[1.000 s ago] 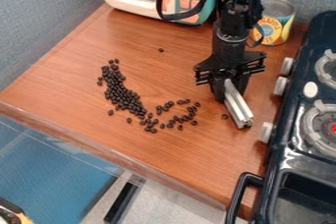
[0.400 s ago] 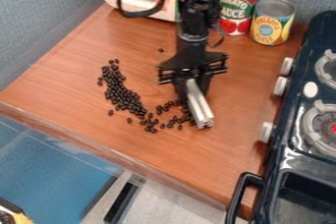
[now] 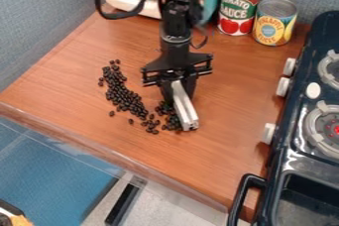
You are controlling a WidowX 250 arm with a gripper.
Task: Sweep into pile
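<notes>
Gripper (image 3: 177,86): pinching the silver bar (image 3: 185,107), mid-frame.
Beans (image 3: 124,93): lying just left of the bar, trailing toward upper left.

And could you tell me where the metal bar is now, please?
In the camera view, the metal bar is just below centre, held in the gripper, at the right edge of the beans.
</notes>
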